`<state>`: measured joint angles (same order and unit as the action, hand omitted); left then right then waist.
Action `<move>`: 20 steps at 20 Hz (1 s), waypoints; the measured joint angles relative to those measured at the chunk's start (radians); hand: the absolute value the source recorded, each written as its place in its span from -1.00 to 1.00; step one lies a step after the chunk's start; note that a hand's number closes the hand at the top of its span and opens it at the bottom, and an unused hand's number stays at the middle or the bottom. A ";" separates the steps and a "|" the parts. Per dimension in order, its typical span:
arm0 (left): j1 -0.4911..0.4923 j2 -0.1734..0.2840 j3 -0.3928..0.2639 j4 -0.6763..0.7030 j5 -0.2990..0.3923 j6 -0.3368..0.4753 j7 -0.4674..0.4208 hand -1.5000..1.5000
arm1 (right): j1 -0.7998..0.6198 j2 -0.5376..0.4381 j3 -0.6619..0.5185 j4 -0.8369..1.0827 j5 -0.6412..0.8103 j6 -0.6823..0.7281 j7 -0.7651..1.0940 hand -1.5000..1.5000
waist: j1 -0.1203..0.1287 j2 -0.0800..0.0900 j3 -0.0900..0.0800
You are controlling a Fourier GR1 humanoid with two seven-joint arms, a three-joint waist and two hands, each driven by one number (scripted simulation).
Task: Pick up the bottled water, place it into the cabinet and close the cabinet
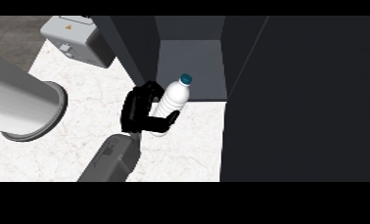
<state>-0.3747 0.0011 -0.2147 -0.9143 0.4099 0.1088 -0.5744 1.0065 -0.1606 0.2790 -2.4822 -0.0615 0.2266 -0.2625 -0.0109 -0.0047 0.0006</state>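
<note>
The bottled water [175,97] is white with a blue cap and leans toward the open cabinet [189,66], just in front of its dark shelf. My left hand [139,108] is shut on the bottle from its left side, with the fingers [147,91] round the upper body and the thumb [171,119] across the front of the lower part. The bottle's base shows just below the thumb. The grey forearm [112,159] comes in from the lower edge. The cabinet door [296,100] stands open at the right. My right hand does not show.
A large grey cylindrical pot [25,103] lies at the left on the white marble counter [86,96]. A grey box-shaped appliance [76,39] stands at the back left. The open door fills the view's right side.
</note>
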 measured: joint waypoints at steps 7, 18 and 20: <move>-0.161 -0.001 -0.127 -0.030 0.063 0.232 0.115 1.00 | -0.013 0.016 -0.010 0.016 -0.003 0.002 -0.013 -1.00 | -0.015 0.003 -0.001; -0.477 -0.001 -0.138 0.222 0.126 0.400 0.210 1.00 | -0.033 0.007 -0.071 0.014 -0.025 0.029 -0.015 -1.00 | -0.035 0.012 -0.001; -0.523 -0.001 -0.131 0.290 0.136 0.409 0.204 1.00 | -0.039 0.007 -0.081 0.015 -0.029 0.034 -0.015 -1.00 | -0.043 0.015 -0.001</move>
<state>-0.8980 0.0002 -0.3453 -0.6244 0.5460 0.5177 -0.3703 0.9679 -0.1536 0.1981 -2.4670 -0.0903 0.2603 -0.2771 -0.0534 0.0102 -0.0002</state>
